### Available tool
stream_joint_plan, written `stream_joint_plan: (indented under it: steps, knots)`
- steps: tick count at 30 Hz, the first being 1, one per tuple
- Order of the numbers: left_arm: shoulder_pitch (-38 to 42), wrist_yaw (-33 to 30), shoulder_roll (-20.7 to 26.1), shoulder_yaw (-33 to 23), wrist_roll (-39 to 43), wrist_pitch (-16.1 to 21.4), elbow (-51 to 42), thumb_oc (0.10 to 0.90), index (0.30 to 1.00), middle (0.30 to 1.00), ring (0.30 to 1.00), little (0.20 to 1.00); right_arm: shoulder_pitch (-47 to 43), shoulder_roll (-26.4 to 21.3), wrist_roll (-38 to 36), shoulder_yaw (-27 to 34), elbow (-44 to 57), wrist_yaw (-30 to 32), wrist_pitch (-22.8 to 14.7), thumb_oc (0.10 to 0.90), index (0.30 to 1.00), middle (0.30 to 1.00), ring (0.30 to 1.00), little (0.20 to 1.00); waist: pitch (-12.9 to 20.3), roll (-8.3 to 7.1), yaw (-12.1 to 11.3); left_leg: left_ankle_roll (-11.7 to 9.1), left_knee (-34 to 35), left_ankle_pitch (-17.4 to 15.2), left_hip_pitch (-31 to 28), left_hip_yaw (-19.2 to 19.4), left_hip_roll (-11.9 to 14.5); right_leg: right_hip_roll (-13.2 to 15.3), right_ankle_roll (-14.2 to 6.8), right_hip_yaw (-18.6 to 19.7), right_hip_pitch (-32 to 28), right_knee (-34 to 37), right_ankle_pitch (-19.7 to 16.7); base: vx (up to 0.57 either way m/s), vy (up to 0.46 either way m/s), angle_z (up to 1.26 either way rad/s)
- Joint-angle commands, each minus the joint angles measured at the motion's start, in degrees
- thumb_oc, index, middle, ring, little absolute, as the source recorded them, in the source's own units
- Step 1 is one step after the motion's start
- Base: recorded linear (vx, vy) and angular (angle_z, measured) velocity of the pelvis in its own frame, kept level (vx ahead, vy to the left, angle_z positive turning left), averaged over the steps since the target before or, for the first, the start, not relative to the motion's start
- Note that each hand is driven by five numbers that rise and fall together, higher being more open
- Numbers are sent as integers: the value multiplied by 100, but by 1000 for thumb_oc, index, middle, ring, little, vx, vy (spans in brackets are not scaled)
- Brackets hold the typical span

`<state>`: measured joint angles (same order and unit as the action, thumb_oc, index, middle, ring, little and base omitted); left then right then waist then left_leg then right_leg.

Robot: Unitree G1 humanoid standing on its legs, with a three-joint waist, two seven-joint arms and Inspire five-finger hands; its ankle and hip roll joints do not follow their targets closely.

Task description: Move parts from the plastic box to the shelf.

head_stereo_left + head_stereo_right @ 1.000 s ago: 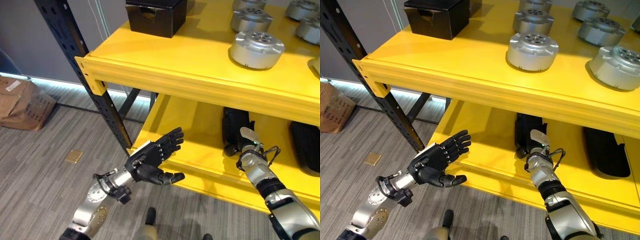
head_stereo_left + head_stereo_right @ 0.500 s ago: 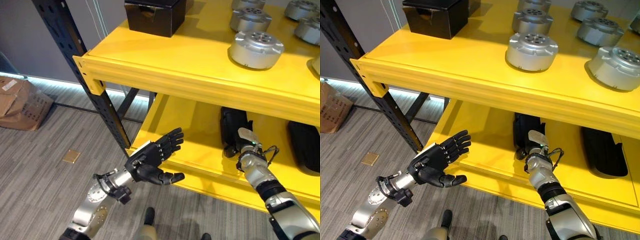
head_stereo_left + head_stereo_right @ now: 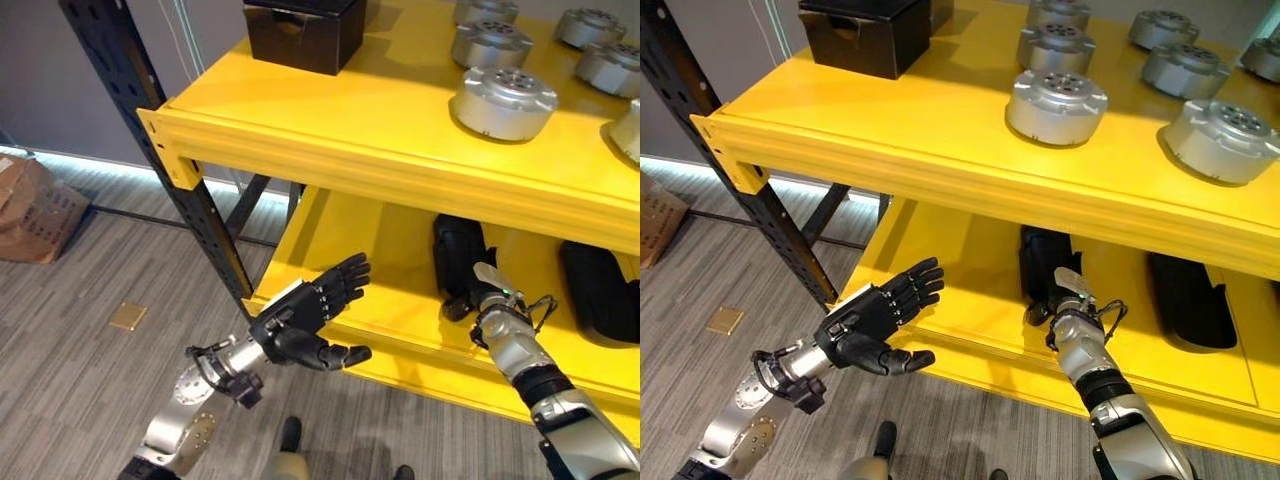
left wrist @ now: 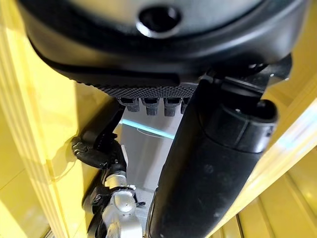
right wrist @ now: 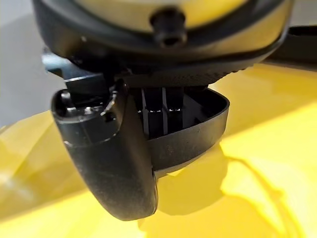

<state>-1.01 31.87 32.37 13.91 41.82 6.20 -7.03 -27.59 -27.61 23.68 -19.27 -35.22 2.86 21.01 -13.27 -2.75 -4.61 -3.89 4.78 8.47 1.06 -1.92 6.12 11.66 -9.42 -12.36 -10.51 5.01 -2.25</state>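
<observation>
The left robot hand [image 3: 305,318] hovers in front of the yellow metal shelf's [image 3: 330,110] lower level, fingers straight and spread, holding nothing. The right robot hand [image 3: 468,275] reaches into that lower level, against a long black plastic part [image 3: 1043,262] lying there — whether it grips the piece, I cannot tell. Up top, round silver metal parts [image 3: 1056,104] sit in rows beside a black box [image 3: 860,32] — all resting on the upper level.

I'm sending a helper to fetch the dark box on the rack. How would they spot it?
Find the yellow shelf and look at its top level. Near its left end stands the black box, squarish and dark, unlike the round silver parts to its right.
</observation>
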Motion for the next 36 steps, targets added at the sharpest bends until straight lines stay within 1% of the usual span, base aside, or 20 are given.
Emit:
stream_joint_plan:
  steps: [1, 5, 7, 9, 12, 14, 15, 16, 18, 19, 20, 21, 23, 24, 25, 27, 28, 34, 36]
  knots:
    - [348, 84, -327, -494, 27, 354, -718, 900, 1000, 1000, 1000, 1000, 799, -58, -757, -338, -553, -735, 449, 900, 1000, 1000, 1000, 1000, -29, 254, 38, 40, -25, -569, -301, 557, 314, 38, 144, 337, 472, -631, 293, 14, -6, -13]
    - [316, 68, -360, -514, -28, 360, -714, 900, 1000, 1000, 1000, 1000, 992, 22, -1331, -191, -455, -637, 454, 900, 1000, 1000, 1000, 1000, -30, 232, 75, 46, -23, -586, -333, 573, 321, 25, 150, 358, 469, -642, 305, 10, -4, -3]
    - [301, 71, -383, -513, -21, 372, -720, 900, 1000, 1000, 1000, 1000, 1133, 102, -1808, -74, -407, -467, 344, 900, 1000, 1000, 1000, 1000, -30, 222, 102, 52, -30, -596, -343, 585, 324, 18, 153, 375, 470, -658, 319, 0, 0, 0]
    - [295, 50, -387, -514, -45, 370, -723, 900, 1000, 1000, 1000, 1000, 1182, 136, -1993, -25, -375, -374, 309, 900, 1000, 1000, 1000, 1000, -33, 222, 113, 56, -32, -599, -347, 585, 326, 17, 156, 384, 477, -671, 326, 5, 1, -2]
    - [284, 18, -402, -511, -53, 428, -676, 900, 1000, 1000, 1000, 1000, 1348, 233, -2340, 126, -277, -12, 106, 900, 1000, 1000, 1000, 1000, -42, 220, 159, 65, -37, -612, -359, 613, 330, 15, 157, 414, 500, -692, 328, 8, 3, -2]
    - [262, 7, -405, -504, -65, 473, -673, 900, 1000, 1000, 1000, 1000, 1412, 266, -2452, 200, -234, 214, -50, 900, 1000, 1000, 1000, 1000, -44, 227, 180, 73, -38, -619, -355, 626, 328, 11, 156, 439, 511, -691, 326, 0, 0, 0]
    - [262, 5, -405, -502, -66, 475, -673, 900, 1000, 1000, 1000, 1000, 1415, 269, -2466, 204, -232, 234, -60, 900, 1000, 1000, 1000, 1000, -43, 227, 179, 74, -39, -619, -355, 627, 327, 11, 156, 441, 512, -691, 326, 0, 0, 0]
    - [269, -29, -413, -468, -87, 514, -661, 900, 1000, 1000, 1000, 1000, 1413, 315, -2526, 278, -216, 534, -260, 900, 1000, 1000, 1000, 1000, -50, 240, 195, 78, -44, -627, -354, 628, 326, 11, 158, 459, 522, -693, 326, 0, 12, -4]
    - [264, -70, -419, -451, -80, 534, -666, 900, 1000, 1000, 1000, 1000, 1392, 324, -2239, 363, -176, 870, -474, 900, 1000, 1000, 1000, 1000, -49, 260, 212, 82, -46, -633, -356, 631, 325, 12, 158, 478, 533, -694, 326, 0, 22, -13]
    - [262, -108, -417, -431, -68, 564, -653, 900, 1000, 1000, 1000, 1000, 1370, 302, -2036, 404, -122, 1059, -656, 900, 1000, 1000, 1000, 1000, -47, 276, 229, 86, -46, -638, -357, 635, 322, 11, 157, 496, 545, -694, 321, 0, 28, -15]
    - [266, -127, -409, -421, -63, 568, -657, 900, 1000, 1000, 1000, 1000, 1344, 291, -1817, 416, -54, 1267, -648, 900, 1000, 1000, 1000, 1000, -41, 284, 237, 82, -41, -639, -355, 638, 321, 13, 152, 514, 549, -686, 316, -4, 38, -9]
    - [236, -124, -394, -416, -36, 600, -663, 900, 1000, 1000, 1000, 1000, 1308, 225, -1292, 465, 1, 1380, -771, 900, 1000, 1000, 1000, 1000, -34, 310, 248, 84, -43, -649, -354, 633, 318, 19, 147, 517, 557, -681, 315, 0, 0, 0]
    - [235, -124, -392, -414, -33, 603, -663, 900, 1000, 1000, 1000, 1000, 1306, 219, -1267, 470, 7, 1382, -778, 900, 1000, 1000, 1000, 1000, -33, 313, 247, 84, -44, -650, -353, 632, 318, 19, 146, 517, 559, -680, 314, 0, 0, 0]
    - [212, -127, -368, -384, 2, 646, -663, 900, 1000, 1000, 1000, 1000, 1257, 115, -799, 445, 47, 1432, -877, 900, 1000, 1000, 1000, 1000, -21, 333, 250, 84, -44, -652, -347, 622, 310, 25, 144, 517, 564, -679, 316, -2, 30, -1]
    - [194, -70, -318, -362, 95, 689, -651, 900, 1000, 1000, 1000, 1000, 1123, -51, -178, 367, -2, 1376, -1069, 900, 1000, 1000, 1000, 1000, -10, 366, 221, 80, -49, -652, -333, 600, 301, 37, 138, 486, 557, -674, 319, -2, 32, 0]
    - [192, -23, -276, -350, 153, 710, -629, 900, 1000, 1000, 1000, 1000, 1007, -193, 151, 271, -52, 1321, -1139, 900, 1000, 1000, 1000, 1000, 4, 377, 198, 74, -51, -647, -324, 584, 298, 43, 136, 468, 545, -663, 322, 0, 0, 0]
    - [192, 39, -222, -333, 221, 733, -601, 900, 1000, 1000, 1000, 1000, 841, -384, 498, 154, -137, 1231, -1165, 900, 1000, 1000, 1000, 1000, 16, 385, 167, 63, -52, -640, -321, 565, 303, 53, 132, 437, 525, -652, 324, 0, 0, 0]
    - [233, 124, -124, -324, 338, 664, -609, 900, 1000, 1000, 1000, 1000, 445, -778, 911, -85, -355, 908, -1185, 900, 1000, 1000, 1000, 1000, 50, 379, 91, 36, -53, -622, -312, 508, 313, 66, 131, 367, 496, -649, 339, 0, 0, 0]
    - [231, 136, -98, -337, 367, 621, -622, 900, 1000, 1000, 1000, 1000, 345, -874, 1049, -146, -448, 882, -1222, 900, 1000, 1000, 1000, 1000, 62, 373, 67, 28, -50, -621, -321, 499, 315, 65, 129, 347, 468, -638, 345, 19, -15, 3]
